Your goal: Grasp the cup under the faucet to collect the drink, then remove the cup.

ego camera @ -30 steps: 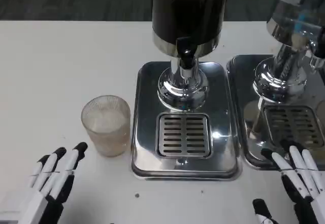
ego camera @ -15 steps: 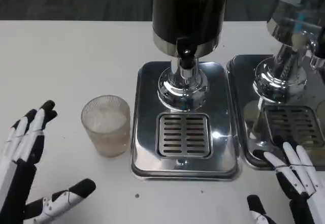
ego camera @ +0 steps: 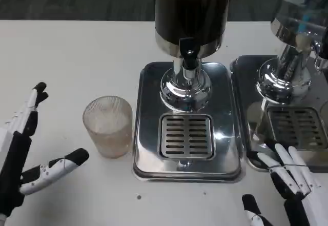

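Note:
A clear ribbed cup (ego camera: 108, 126) stands upright on the white table, just left of the steel drip tray (ego camera: 187, 162). The dark drink dispenser (ego camera: 191, 13) rises over the tray, its black faucet (ego camera: 187, 49) above the slotted grate (ego camera: 186, 136). My left hand (ego camera: 23, 151) is open at the left edge, fingers pointing up and thumb reaching toward the cup, a gap between them. At the lower right my right hand (ego camera: 289, 185) is open near the tray's corner, holding nothing.
A second steel dispenser (ego camera: 297, 36) with its own drip tray (ego camera: 307, 128) stands at the right edge, close above my right hand. White tabletop (ego camera: 66, 62) spreads to the left and behind the cup.
My left hand has swung outward to the left, its thumb now stretched toward the cup. The right hand has slid slightly left. The cup has stayed put.

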`<state>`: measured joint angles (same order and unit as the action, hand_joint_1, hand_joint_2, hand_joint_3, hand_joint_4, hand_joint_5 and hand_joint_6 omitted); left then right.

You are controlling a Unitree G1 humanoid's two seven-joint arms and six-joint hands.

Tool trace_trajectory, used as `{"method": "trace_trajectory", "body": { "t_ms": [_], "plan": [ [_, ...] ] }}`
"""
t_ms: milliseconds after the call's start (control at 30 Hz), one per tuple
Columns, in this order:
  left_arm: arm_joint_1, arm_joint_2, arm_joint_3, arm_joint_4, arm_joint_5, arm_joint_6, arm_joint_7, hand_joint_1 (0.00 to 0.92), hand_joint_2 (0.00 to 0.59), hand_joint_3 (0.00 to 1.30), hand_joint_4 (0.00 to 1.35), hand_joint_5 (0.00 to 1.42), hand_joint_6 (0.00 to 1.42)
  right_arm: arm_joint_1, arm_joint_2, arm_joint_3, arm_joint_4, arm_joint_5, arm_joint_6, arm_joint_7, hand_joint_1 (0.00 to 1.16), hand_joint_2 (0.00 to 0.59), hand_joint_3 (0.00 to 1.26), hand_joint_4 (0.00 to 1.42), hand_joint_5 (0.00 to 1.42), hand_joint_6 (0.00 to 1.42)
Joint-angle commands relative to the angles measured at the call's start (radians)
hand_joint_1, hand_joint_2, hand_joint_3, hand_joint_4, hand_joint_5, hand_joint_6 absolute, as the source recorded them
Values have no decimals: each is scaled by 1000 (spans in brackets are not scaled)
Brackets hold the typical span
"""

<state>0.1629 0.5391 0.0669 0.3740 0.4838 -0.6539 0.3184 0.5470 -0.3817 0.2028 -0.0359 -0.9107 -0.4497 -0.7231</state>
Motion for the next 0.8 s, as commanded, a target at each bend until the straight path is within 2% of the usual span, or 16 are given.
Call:
{"method": "trace_trajectory", "body": {
  "t_ms": [33,300,500,800],
  "plan": [
    [-65,12,-35,75,19,10,-20,120,2,0,0,95,107,-13,-12,-2,22,20,-18,-2,334,445,263,96,84,307],
    [-131,44,-77,173,24,-28,-32,143,1,0,26,141,140,-24,-15,-4,36,55,-26,10,329,443,272,107,97,307],
    [-180,59,-111,241,16,-47,-55,155,0,0,38,157,156,-29,-14,0,39,66,-34,18,270,428,280,119,97,307],
    [-253,57,-153,315,20,-52,-79,203,8,0,74,198,177,-22,-5,2,42,74,-33,16,252,426,288,119,107,318]
  ]
}}
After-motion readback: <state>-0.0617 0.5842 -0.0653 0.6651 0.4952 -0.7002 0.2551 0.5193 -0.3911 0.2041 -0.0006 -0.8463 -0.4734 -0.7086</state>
